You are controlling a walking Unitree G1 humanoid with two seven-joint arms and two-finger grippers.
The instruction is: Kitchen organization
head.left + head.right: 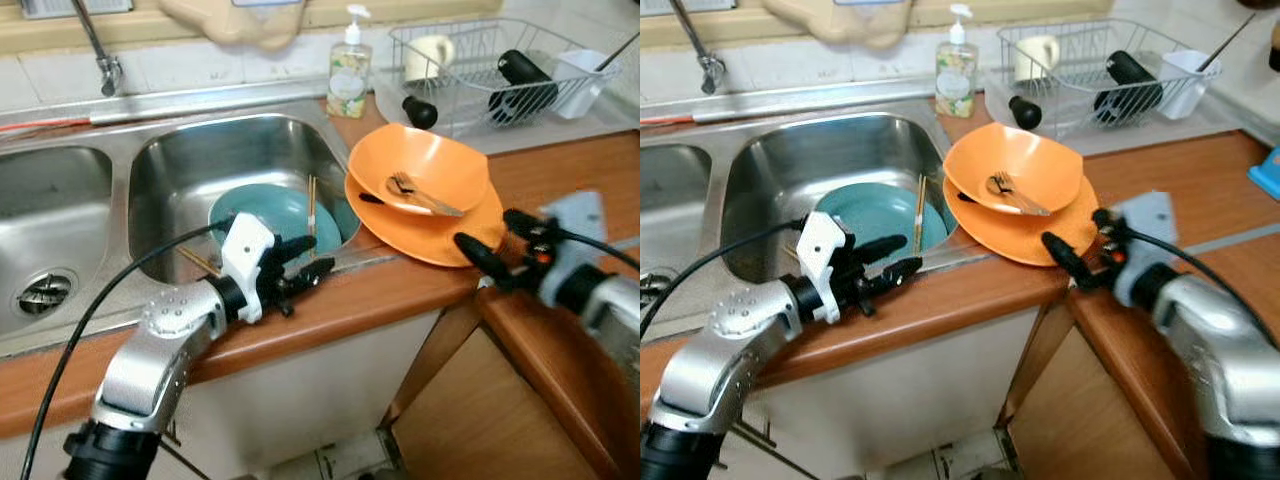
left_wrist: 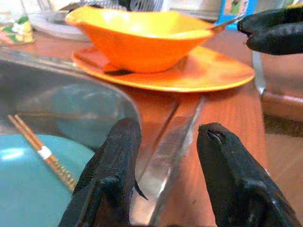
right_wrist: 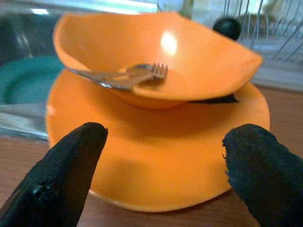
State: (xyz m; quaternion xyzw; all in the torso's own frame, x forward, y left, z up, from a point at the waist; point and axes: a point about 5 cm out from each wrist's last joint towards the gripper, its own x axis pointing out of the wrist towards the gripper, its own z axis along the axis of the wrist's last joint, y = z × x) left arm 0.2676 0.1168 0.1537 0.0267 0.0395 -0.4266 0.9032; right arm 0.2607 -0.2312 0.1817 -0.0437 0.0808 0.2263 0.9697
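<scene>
An orange bowl [image 1: 420, 160] holding a fork [image 3: 142, 73] and a spoon sits on an orange plate [image 1: 435, 240] on the wooden counter, right of the sink. A teal plate [image 1: 270, 215] lies in the right basin with chopsticks [image 1: 312, 205] leaning across it. My left gripper [image 1: 305, 260] is open and hovers over the sink's front rim [image 2: 165, 156], pointing toward the orange dishes. My right gripper [image 1: 487, 232] is open wide at the plate's near right edge, its fingers [image 3: 66, 161] spread on either side of the plate with nothing held.
A wire dish rack [image 1: 480, 60] with a cup, a black bottle and a white holder stands at the back right. A soap bottle [image 1: 348, 70] and the faucet [image 1: 100, 50] are behind the sink. A second basin [image 1: 50, 200] lies left. A wooden cabinet door [image 1: 480, 420] is below the counter.
</scene>
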